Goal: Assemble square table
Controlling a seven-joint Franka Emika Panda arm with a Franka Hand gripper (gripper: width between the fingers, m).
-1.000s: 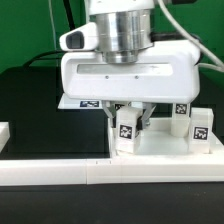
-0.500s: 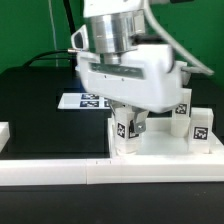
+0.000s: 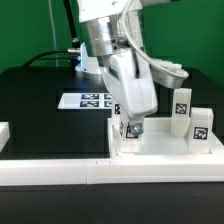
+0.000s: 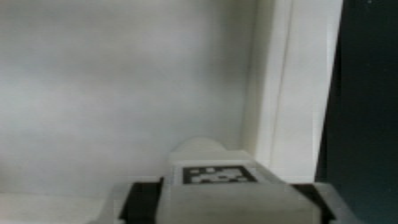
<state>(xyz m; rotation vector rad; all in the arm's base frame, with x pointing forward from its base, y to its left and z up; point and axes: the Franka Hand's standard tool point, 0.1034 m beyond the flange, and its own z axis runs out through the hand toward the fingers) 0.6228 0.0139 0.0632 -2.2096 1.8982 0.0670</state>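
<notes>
A small white plastic leg block (image 3: 130, 129) bearing a black-and-white tag stands at the near left corner of the large white square tray-like tabletop (image 3: 160, 148), which lies on the black table (image 3: 50, 100) toward the exterior view's right. The block sits between the black fingers of the arm's white two-finger gripper (image 3: 131, 128), whose jaws are partly closed around it, one finger against each side of the block; the wrist view shows the same tagged block (image 4: 217, 172) framed by dark fingertips (image 4: 135, 200), with the tabletop's pale floor and raised rim (image 4: 281, 90) beyond it. Two more white tagged leg blocks stand upright on the tabletop to the exterior view's right: one (image 3: 181, 105) farther back, the other (image 3: 200, 127) nearer and at the right edge. The marker board (image 3: 88, 99), a thin flat white strip of printed tags, lies on the black surface to the left and behind. A long white border rail (image 3: 60, 172) runs across the near edge of the table.
</notes>
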